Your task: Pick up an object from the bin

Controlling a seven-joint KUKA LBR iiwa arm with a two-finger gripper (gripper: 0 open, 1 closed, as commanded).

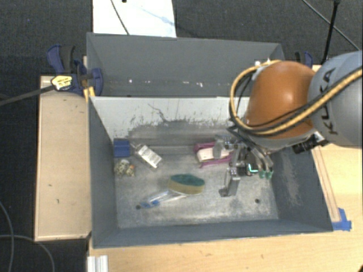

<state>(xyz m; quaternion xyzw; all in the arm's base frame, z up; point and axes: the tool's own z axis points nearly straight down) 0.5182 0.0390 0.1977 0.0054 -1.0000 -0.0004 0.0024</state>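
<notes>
My gripper hangs low over the bin floor at the right of the middle, under the orange dome on the wrist. Just to its left lies a flat oval sponge, dark green on top and tan below. Behind it, toward the back wall, sits a pink and white object with a purple base, close to the gripper's upper body. Nothing shows held in the gripper.
A clear pen-like tube with a blue tip lies at the front left. At the left are a blue block, a shiny clear-wrapped piece and a small speckled lump. The arm covers the bin's right part.
</notes>
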